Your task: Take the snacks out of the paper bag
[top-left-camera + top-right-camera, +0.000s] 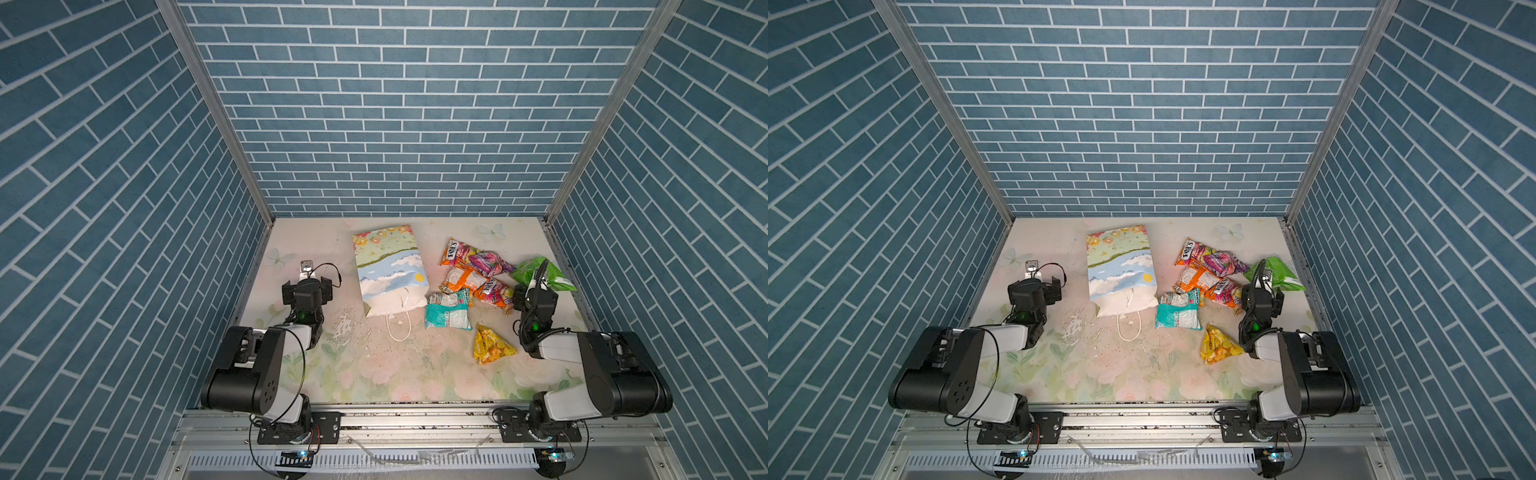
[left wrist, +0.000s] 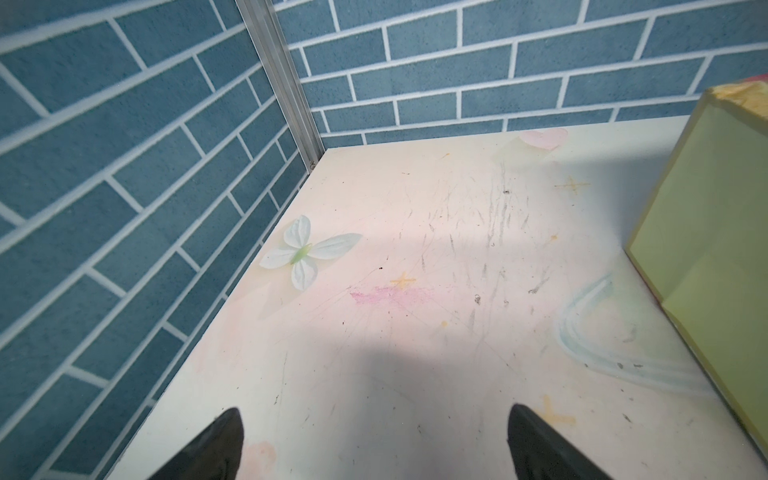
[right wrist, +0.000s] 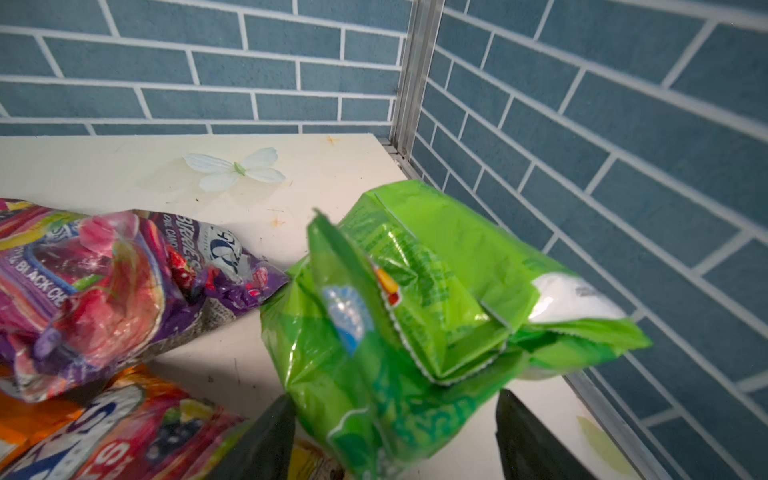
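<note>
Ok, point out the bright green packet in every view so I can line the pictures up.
In a top view: green packet at the table's right edge.
In a top view: same place, right edge.
Left wrist: not in it.
Right wrist: fills the middle.
Shared landmark: purple FOX'S packet beside it; absent from left wrist.

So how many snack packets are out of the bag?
7: four FOX'S packets right of the paper bag, teal packet by its mouth, yellow packet at the front, green packet at the right gripper. Others may hide inside.
</note>
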